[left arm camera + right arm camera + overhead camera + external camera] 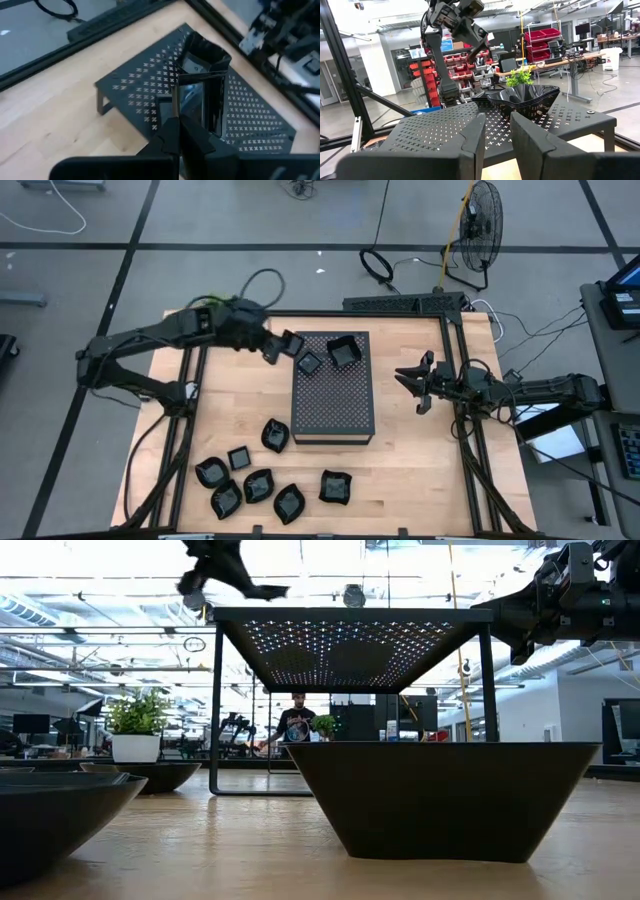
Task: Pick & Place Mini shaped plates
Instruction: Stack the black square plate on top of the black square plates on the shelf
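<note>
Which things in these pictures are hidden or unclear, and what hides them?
- Low view: a near plate hides the table behind it.
- Low view: the left gripper is dark against the bright ceiling, so its held plate stays unclear.
- Left wrist view: the fingers cover the lower edge of the held plate.

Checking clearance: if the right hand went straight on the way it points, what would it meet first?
Probably the perforated stand, its edge facing the right hand; the wavy plate sits farther along. Height is uncertain.

Bright overhead light, blurred low foreground
</note>
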`<action>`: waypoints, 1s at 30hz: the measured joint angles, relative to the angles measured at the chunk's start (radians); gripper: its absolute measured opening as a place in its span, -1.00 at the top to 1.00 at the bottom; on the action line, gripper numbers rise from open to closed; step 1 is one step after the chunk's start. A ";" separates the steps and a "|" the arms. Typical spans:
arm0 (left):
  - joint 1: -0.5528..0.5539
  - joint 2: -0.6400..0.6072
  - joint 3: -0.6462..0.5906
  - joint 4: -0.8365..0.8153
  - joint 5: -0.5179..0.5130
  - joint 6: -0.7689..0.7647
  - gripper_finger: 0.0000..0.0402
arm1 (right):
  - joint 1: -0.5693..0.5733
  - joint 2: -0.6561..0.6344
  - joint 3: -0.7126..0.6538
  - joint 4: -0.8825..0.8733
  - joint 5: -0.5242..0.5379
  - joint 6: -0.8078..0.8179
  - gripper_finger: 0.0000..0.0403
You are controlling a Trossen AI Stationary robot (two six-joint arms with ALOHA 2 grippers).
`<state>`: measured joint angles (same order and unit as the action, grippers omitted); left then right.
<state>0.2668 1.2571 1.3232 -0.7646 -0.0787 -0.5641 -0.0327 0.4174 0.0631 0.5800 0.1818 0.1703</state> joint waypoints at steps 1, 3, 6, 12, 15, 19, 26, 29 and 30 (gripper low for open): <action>0.000 0.028 0.013 0.000 0.004 0.012 0.98 | 0.000 0.000 0.000 0.000 0.000 0.000 0.62; 0.000 0.083 0.029 0.000 0.013 0.037 0.98 | 0.000 0.000 0.000 0.000 0.000 0.001 0.62; 0.000 0.155 0.042 -0.001 0.046 0.072 0.98 | 0.000 0.000 0.000 0.000 0.000 0.001 0.62; 0.000 0.235 0.042 0.005 0.083 0.100 0.97 | 0.000 0.000 0.000 0.000 0.000 0.001 0.62; 0.000 0.247 0.042 0.005 0.087 0.110 0.98 | 0.000 0.000 0.000 0.000 0.000 0.001 0.62; 0.000 0.248 0.042 0.006 0.086 0.117 0.91 | 0.000 0.000 0.000 0.000 0.000 0.001 0.62; 0.000 0.248 0.042 0.006 0.078 0.123 0.90 | 0.000 0.000 0.000 0.000 0.000 0.001 0.62; 0.000 0.248 0.042 0.007 0.077 0.140 0.94 | 0.000 0.000 0.000 0.000 0.000 0.001 0.62; 0.000 0.248 0.042 0.007 0.072 0.140 0.95 | 0.000 0.000 0.000 0.000 0.000 0.001 0.62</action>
<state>0.2669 1.5055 1.3651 -0.7574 -0.0071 -0.4240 -0.0326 0.4175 0.0631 0.5797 0.1814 0.1715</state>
